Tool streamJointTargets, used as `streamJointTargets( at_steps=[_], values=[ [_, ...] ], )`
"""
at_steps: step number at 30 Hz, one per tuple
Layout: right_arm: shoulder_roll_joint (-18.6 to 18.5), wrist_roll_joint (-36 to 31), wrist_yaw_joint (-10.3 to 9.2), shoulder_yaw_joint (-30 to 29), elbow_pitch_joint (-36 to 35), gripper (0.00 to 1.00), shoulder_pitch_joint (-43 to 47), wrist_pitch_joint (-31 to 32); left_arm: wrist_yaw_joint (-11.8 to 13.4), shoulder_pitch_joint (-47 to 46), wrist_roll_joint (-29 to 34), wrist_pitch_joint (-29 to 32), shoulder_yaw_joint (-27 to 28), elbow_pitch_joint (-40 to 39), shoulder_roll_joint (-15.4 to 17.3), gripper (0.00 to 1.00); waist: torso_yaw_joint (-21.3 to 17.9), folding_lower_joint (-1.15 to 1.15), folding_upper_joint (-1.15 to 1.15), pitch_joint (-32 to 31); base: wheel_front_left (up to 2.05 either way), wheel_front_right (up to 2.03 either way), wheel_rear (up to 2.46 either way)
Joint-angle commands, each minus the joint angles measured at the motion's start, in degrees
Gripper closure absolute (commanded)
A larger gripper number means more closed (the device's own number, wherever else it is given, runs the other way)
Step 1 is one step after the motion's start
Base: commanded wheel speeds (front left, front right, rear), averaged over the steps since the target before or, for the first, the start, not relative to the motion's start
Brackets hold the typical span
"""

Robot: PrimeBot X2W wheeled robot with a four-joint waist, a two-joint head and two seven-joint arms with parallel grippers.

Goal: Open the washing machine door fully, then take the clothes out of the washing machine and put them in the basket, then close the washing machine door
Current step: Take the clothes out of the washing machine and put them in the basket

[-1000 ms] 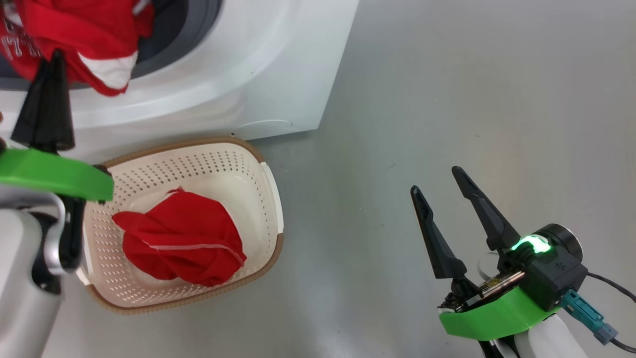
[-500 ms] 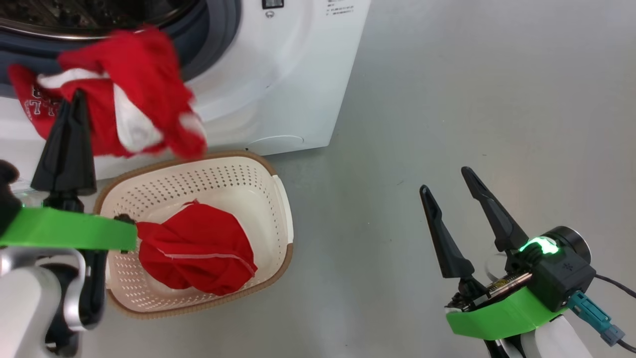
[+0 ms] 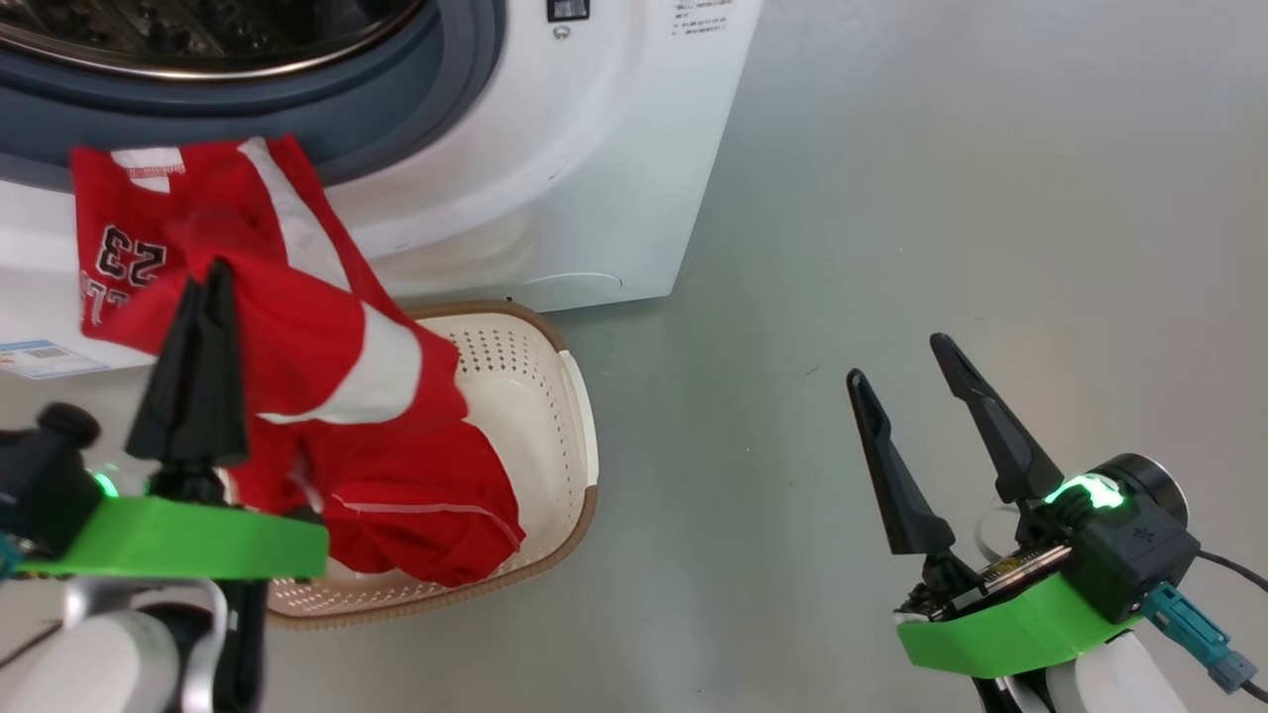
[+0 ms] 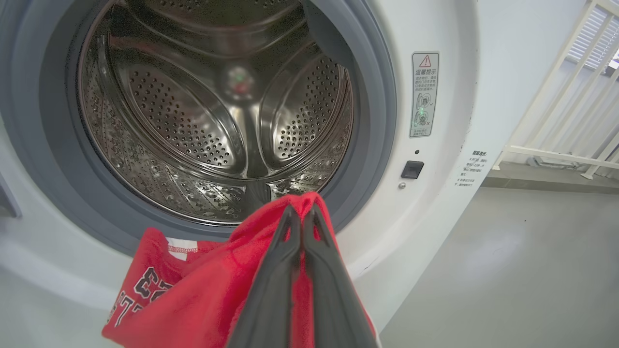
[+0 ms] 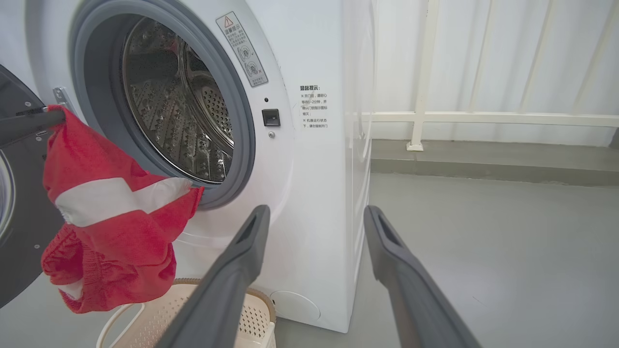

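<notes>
The left gripper (image 3: 213,275) is closed, its two fingers pressed together on a red garment (image 3: 297,337) marked with white stripes and the number 23. The cloth is pinched at the fingertips and hangs below them and off to their right. Under the hanging cloth, just below this gripper, the basket (image 3: 582,426) is set on the floor, and a second red garment (image 3: 426,530) lies in it; whether the two garments touch cannot be told. Straight ahead of the closed fingers the washing machine (image 4: 454,96) stands, its steel drum (image 4: 217,111) exposed inside the grey gasket (image 4: 377,125). The washing machine door (image 5: 22,261) is swung open behind the held garment. The right gripper (image 3: 898,358) is spread wide with nothing held, over bare floor; the basket is well apart to its left, and the machine is ahead of it and to its left
</notes>
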Motion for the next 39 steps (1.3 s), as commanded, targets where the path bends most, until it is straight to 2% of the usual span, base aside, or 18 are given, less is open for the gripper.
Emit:
streamJointTargets(
  at_steps=[1, 7, 14, 25, 39],
  values=[
    [-0.2, 0.3, 0.35, 0.8, -1.6, 0.0, 0.5, -0.4, 0.4, 0.1, -0.1, -0.5, 2.0, -1.3, 1.2, 1.0, 0.0, 0.0, 0.0, 0.1, 0.0, 0.0, 0.0],
    [-0.2, 0.5, 0.35, 0.7, -1.9, 0.0, 0.5, -0.4, -0.3, 1.3, -0.8, -1.4, 0.6, 1.0, -0.5, 1.0, -0.1, 0.0, 0.0, 0.5, 0.0, 0.0, 0.0],
    [-0.2, 0.6, 0.35, 0.6, -1.9, 0.0, 0.5, -0.4, -2.9, 1.3, -1.6, -2.5, -1.8, 8.0, -2.9, 1.0, -0.5, 0.0, 0.0, 0.7, 0.0, 0.0, 0.0],
    [-0.2, 0.7, 0.35, 1.1, -2.0, 0.0, 0.5, -0.4, -6.3, -1.2, -1.1, -5.0, -2.4, 24.1, -6.3, 1.0, -1.5, 0.0, 0.0, 2.8, 0.0, 0.0, 0.0],
    [-0.2, 0.7, 0.35, 2.8, -2.1, 0.0, -1.1, -0.4, -12.2, -9.4, 1.3, -5.7, -2.8, 47.0, -11.9, 1.0, -2.7, 0.0, 0.0, 7.4, 0.0, 0.0, 0.0]
  ],
)
